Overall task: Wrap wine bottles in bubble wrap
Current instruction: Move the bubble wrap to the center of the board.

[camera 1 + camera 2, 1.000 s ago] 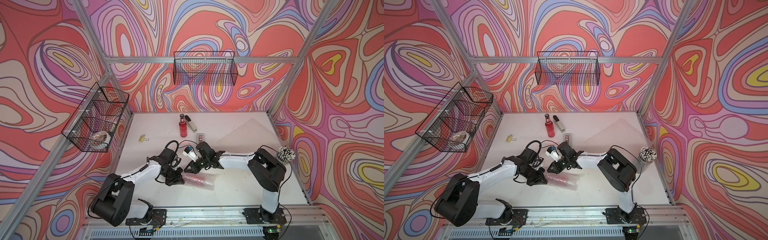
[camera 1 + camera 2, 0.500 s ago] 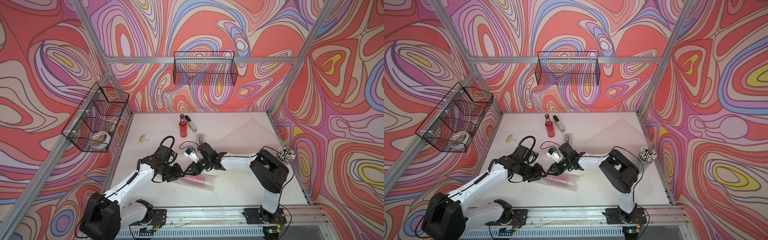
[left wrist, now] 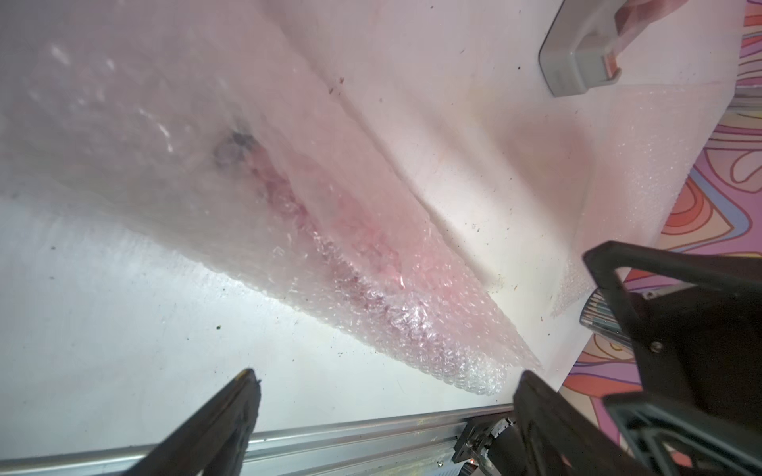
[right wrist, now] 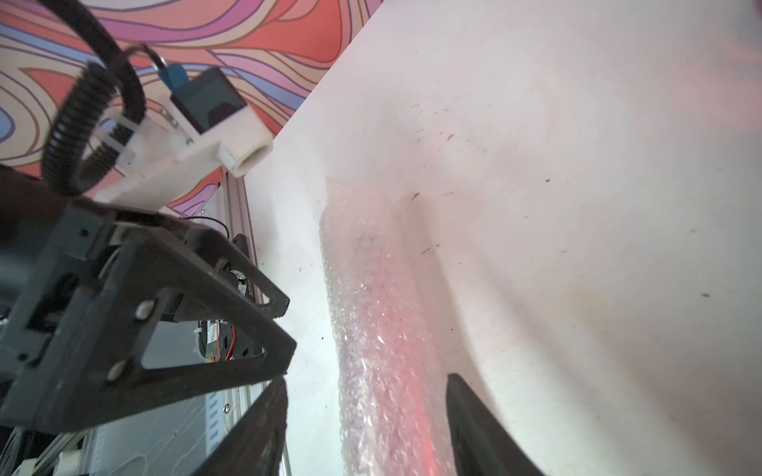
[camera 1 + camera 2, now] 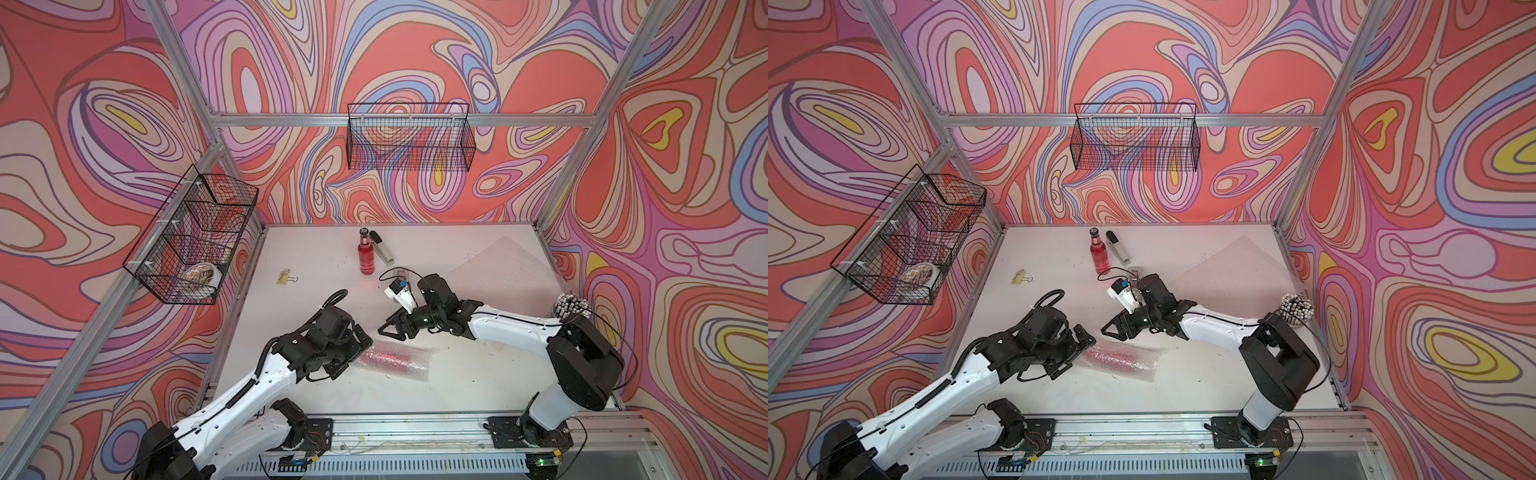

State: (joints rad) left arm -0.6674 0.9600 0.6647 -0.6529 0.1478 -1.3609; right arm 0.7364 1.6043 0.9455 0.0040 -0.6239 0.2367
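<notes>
Closest to the front rail (image 5: 415, 432), the wrapped bottle (image 5: 392, 359) lies on its side on the table (image 5: 478, 386), rolled up in bubble wrap. Its long axis runs across the workspace from left to right, with the right end angled slightly toward the rail. The left gripper (image 3: 387, 377) sits at the roll's left end with its jaws spread wide and nothing between them. The right gripper (image 4: 367, 381) hangs just behind and above the roll, jaws also apart and empty. In its wrist view the roll runs lengthwise beneath the gap. This bottle looks unfinished, so the next move probably concerns the roll's left end. The standing bottle (image 5: 366, 257) is upright and bare at the back centre, with a stapler (image 5: 382, 248) just beside it on its right. The flat sheet of bubble wrap (image 5: 503, 270) is spread at the far right. The standing bottle lies beyond the right gripper and a little to its left, and the sheet lies to its right. That makes the right arm the nearer one to both. The bottle's axis is vertical, so it would need to be laid down across the sheet.
</notes>
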